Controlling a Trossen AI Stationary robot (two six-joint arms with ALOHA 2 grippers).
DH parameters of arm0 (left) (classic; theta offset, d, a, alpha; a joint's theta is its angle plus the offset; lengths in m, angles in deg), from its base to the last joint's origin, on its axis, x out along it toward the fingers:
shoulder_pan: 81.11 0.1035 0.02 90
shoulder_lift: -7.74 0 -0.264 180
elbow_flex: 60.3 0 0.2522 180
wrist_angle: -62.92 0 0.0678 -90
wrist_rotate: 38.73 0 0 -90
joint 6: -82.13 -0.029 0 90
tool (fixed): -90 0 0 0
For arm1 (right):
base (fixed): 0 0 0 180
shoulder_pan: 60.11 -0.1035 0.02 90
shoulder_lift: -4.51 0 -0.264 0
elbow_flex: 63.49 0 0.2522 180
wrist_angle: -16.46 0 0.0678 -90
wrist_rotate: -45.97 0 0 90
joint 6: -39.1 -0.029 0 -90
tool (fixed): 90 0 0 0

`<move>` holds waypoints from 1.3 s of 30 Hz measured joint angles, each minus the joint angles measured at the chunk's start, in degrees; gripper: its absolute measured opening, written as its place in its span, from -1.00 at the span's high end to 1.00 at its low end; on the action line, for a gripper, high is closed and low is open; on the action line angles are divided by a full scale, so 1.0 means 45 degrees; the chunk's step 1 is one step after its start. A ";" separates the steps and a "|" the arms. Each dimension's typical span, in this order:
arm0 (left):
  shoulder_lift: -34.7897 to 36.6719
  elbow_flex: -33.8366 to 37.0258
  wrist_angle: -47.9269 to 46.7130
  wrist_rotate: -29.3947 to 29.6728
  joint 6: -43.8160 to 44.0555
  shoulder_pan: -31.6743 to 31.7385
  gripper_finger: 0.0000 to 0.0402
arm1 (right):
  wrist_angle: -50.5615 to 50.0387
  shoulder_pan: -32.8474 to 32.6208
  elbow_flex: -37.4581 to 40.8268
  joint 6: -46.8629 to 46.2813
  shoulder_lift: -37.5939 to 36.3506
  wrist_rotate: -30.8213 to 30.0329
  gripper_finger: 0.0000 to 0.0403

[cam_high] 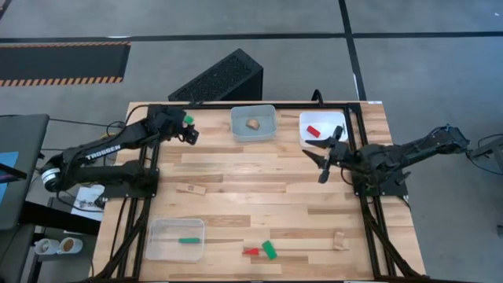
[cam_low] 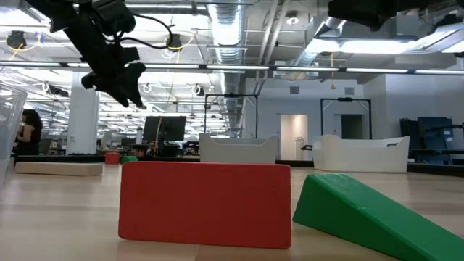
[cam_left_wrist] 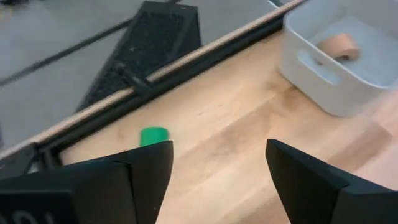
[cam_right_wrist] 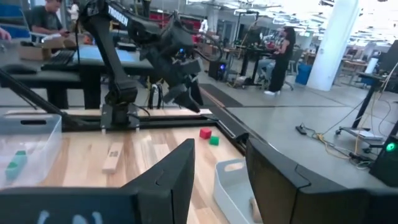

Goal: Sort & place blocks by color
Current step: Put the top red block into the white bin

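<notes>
Left gripper [cam_high: 191,130] open above a small green block [cam_high: 189,120] at the table's eleven o'clock corner.

We judged the block light, rigid and smooth: pinch its flat sides squarely. Right gripper [cam_high: 321,157] hung open at two o'clock, empty.

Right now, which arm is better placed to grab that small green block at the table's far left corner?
Left. The open left gripper hovers right beside the green block; the right gripper is across the table.
</notes>
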 joint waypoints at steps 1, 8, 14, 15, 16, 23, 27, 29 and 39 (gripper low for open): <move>-0.0043 0.0000 -0.0028 0.0185 0.0005 0.0000 -0.24 | 0.0017 0.0000 0.0018 -0.0056 -0.0047 0.0005 0.17; -0.0500 -0.0295 -0.0297 -0.0626 -0.0213 0.1020 -0.25 | -0.0080 0.0000 0.0066 -0.0352 -0.0062 0.0015 0.18; -0.2119 -0.1070 -0.1110 -0.2623 -0.0973 0.2762 -0.25 | -0.0023 0.0024 0.0070 -0.0646 0.0184 0.0044 0.17; -0.2436 -0.1190 -0.1266 -0.2747 -0.1168 0.2963 -0.25 | -0.0025 0.0024 0.0070 -0.0656 0.0215 0.0053 0.18; -0.2740 -0.1314 -0.1523 -0.2763 -0.1389 0.3123 -0.25 | -0.0097 0.0024 0.0070 -0.0699 0.0215 0.0049 0.18; -0.4837 -0.2233 -0.1983 -0.2939 -0.2586 0.4023 -0.25 | 0.0004 0.0024 0.0066 -0.0732 0.0430 0.0049 0.17; -0.6130 -0.2798 -0.1926 -0.3018 -0.2892 0.4443 -0.25 | -0.0061 0.0024 0.0070 -0.0641 0.0574 0.0044 0.17; -0.6808 -0.2991 -0.2200 -0.3020 -0.3030 0.4662 -0.25 | -0.0062 0.0024 0.0066 -0.0638 0.0617 0.0044 0.17; -0.8303 -0.4158 -0.2965 -0.2480 -0.3715 0.5027 -0.25 | -0.0136 0.0024 0.0066 -0.0908 0.0614 0.0057 0.18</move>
